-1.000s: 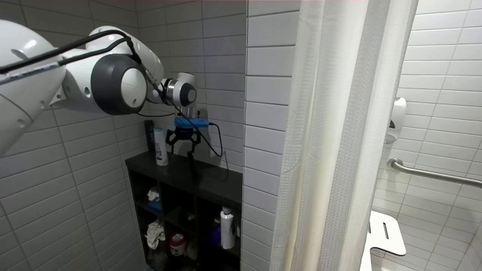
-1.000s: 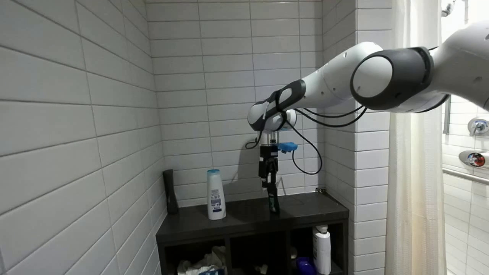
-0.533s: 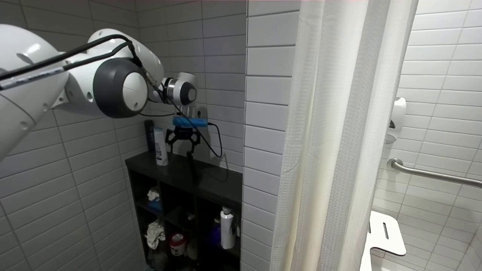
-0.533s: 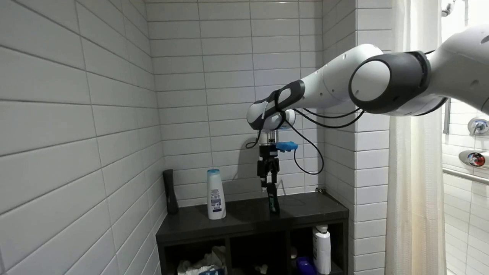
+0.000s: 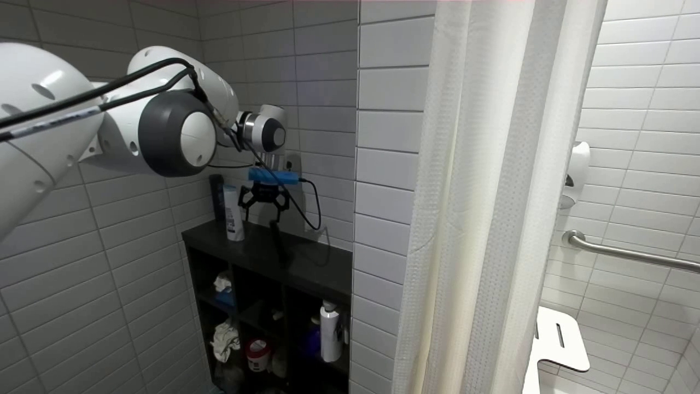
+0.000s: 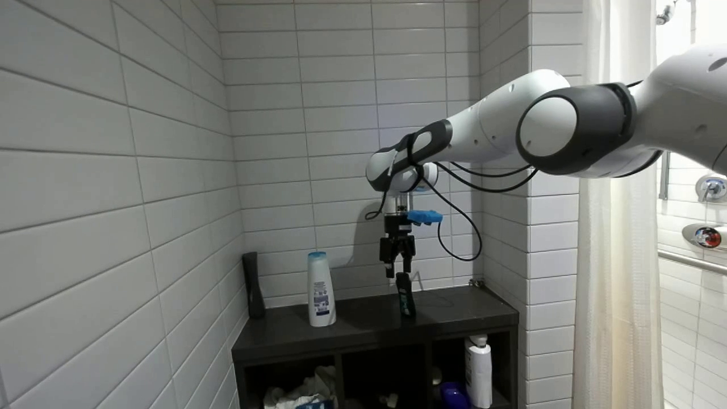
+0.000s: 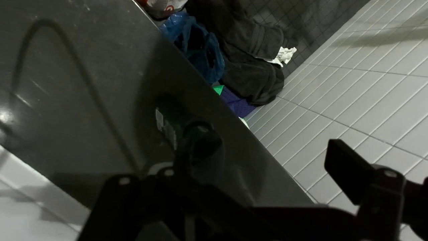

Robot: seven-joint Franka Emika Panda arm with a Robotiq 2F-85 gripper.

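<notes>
- Wrist view: I'm seeing the dark bottle (image 7: 167,129) standing on the black shelf top (image 7: 110,40), partly lost in gloom.
- Both exterior views are showing my gripper (image 5: 262,219) drifting slightly toward the white bottle (image 6: 321,292) over the last second, while the arm's elbow (image 6: 548,126) is sinking.
- The fingers (image 7: 347,170) are standing spread, and I'm seeing nothing held between them.
- The dark bottle is keeping its place, with one finger hanging right by its top; I'm unable to tell whether they're touching.
- So I'm judging the bottle is sitting off-centre, near one finger, ungripped.
</notes>
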